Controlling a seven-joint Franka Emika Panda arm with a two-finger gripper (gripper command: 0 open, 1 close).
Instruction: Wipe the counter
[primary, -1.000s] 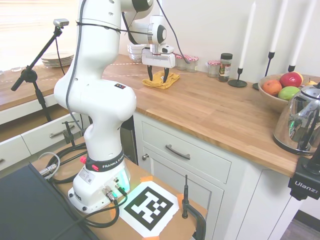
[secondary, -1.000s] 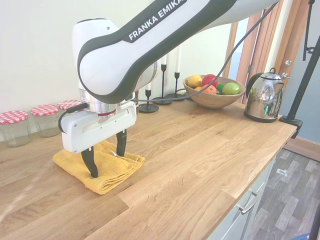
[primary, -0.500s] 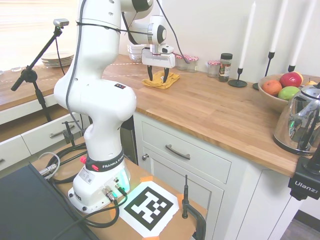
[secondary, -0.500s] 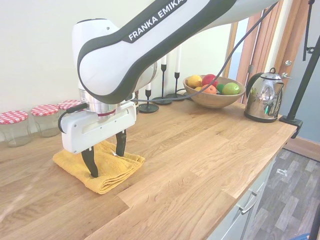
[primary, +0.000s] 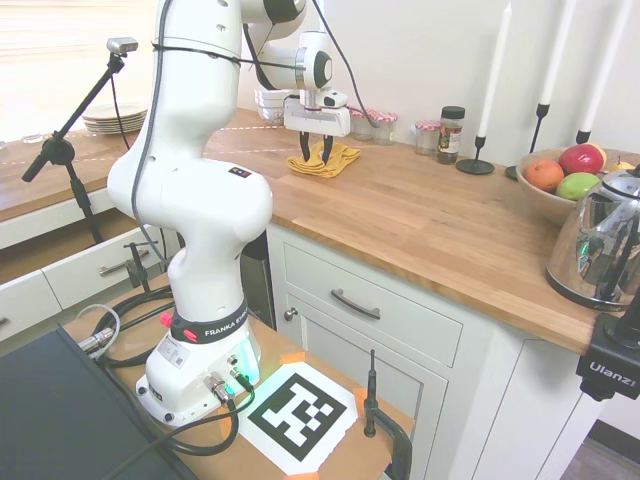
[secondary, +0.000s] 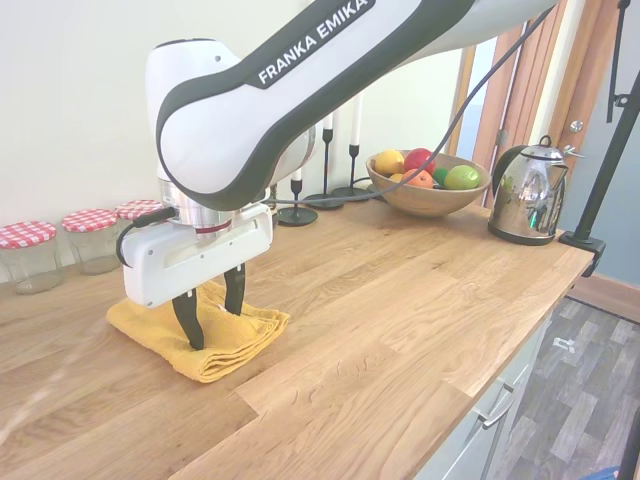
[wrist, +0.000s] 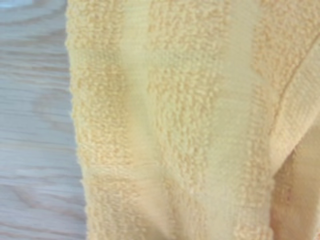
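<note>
The long warm-brown butcher-block wooden worktop (secondary: 400, 300) carries a wide wooden bowl (secondary: 428, 196) near its back edge, holding six pieces of fruit: a yellow one, a red one, two orange ones and two green ones. Beside the bowl stands one shiny metal kettle (secondary: 527, 192), at the worktop's end. Three glass jars with red-and-white checked lids (secondary: 92, 240) line the back edge by the wall; what is in them cannot be told. Three black candlesticks with white candles (secondary: 325, 165) stand between the jars and the bowl. One folded yellow terry cloth (secondary: 235, 340) lies flat on the worktop in front of the jars. The pincer (secondary: 213, 315) points down, its two dark fingers narrowed and pressed into the cloth, pinching a ridge of it.
</note>
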